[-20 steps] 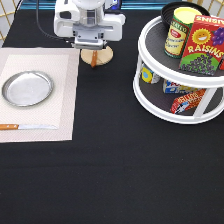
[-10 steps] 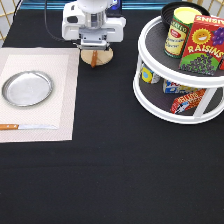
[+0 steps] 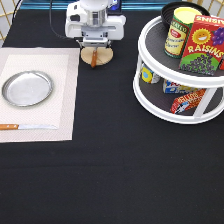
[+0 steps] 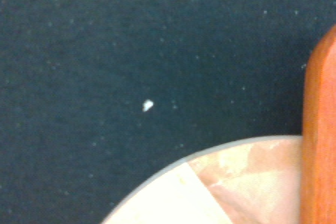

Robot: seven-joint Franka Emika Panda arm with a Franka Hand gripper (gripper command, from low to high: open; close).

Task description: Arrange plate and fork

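The gripper point(image 3: 95, 46) sits directly over one wooden disc point(image 3: 101, 57); it is open. One fork point(image 3: 93, 59) lies on that disc, brown handle showing. One plate point(image 3: 27, 88) rests on one placemat point(image 3: 60, 90), well apart from the disc, with one knife point(image 3: 27, 126) beside the plate. One two-tier turntable point(image 3: 150, 95) holds groceries.

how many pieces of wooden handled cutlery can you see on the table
2. A wooden-handled knife lies on the cream placemat below the round silver metal plate; a brown wooden handle rests on the tan wooden disc under the gripper, tines hidden.
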